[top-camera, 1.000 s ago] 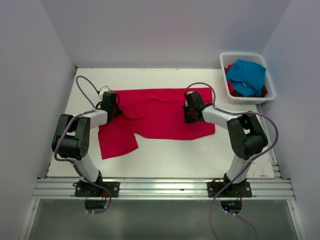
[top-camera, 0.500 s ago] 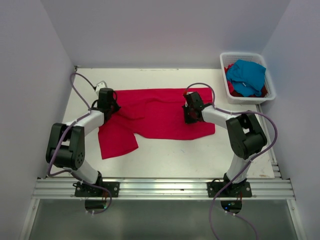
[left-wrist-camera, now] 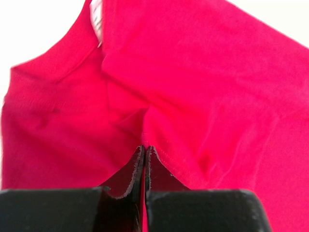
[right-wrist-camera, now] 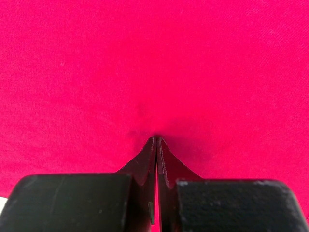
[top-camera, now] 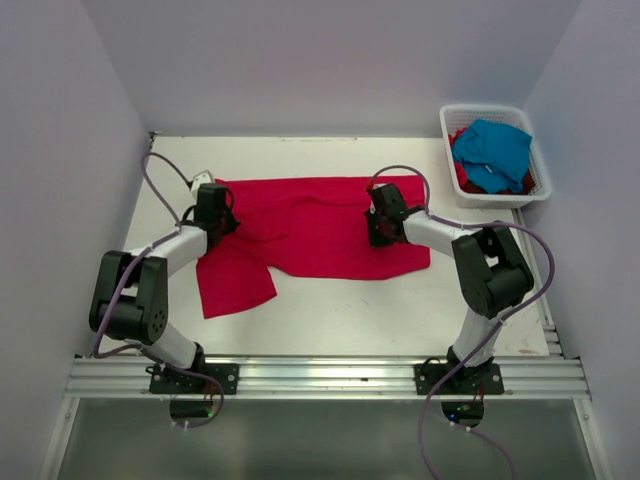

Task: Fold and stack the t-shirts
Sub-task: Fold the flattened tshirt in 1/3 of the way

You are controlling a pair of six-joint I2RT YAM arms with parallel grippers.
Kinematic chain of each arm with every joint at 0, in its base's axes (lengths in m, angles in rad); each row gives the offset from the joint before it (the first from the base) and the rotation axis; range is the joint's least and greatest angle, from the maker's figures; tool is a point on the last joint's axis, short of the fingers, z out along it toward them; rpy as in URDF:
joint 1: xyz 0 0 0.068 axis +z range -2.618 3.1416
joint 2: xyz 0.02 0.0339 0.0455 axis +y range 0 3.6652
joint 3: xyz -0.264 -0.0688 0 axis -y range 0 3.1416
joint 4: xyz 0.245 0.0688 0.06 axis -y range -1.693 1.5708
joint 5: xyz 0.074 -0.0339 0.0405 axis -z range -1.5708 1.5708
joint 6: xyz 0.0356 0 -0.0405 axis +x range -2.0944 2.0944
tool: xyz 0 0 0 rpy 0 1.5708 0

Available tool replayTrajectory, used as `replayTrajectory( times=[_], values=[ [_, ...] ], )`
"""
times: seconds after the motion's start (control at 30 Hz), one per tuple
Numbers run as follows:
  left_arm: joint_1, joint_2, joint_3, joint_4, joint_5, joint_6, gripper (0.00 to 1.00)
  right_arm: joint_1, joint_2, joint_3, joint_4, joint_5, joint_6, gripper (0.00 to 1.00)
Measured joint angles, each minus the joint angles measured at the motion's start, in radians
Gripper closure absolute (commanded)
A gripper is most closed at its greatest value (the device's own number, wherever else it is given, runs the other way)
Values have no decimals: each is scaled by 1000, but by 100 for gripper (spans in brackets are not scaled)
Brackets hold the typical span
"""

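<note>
A crimson red t-shirt (top-camera: 310,225) lies spread across the white table, one flap hanging toward the front left (top-camera: 235,285). My left gripper (top-camera: 212,212) is at the shirt's left end, near the collar (left-wrist-camera: 58,53) and its white label (left-wrist-camera: 96,19). Its jaws (left-wrist-camera: 145,148) are shut, with a stitched fold of the red cloth bunched at the tips. My right gripper (top-camera: 378,226) rests on the shirt's right part, shut, and the cloth puckers at its tips (right-wrist-camera: 157,139). A turquoise t-shirt (top-camera: 492,150) lies over red ones (top-camera: 462,180) in the basket.
The white slatted basket (top-camera: 446,125) stands at the back right corner. Bare table (top-camera: 340,310) runs along the front, ending at a metal rail (top-camera: 320,378) that carries both arm bases. Grey walls close in the left, back and right sides.
My left arm has moved slightly left and up, and its jaws have shut on the shirt's left end. The right arm has not moved.
</note>
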Motion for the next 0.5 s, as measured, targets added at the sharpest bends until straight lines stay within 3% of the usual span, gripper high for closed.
replayTrajectory(
  times=[0.5],
  values=[
    [0, -135, -153, -70, -1, -17, 98, 0, 0, 1, 0, -1, 0, 100]
  ],
)
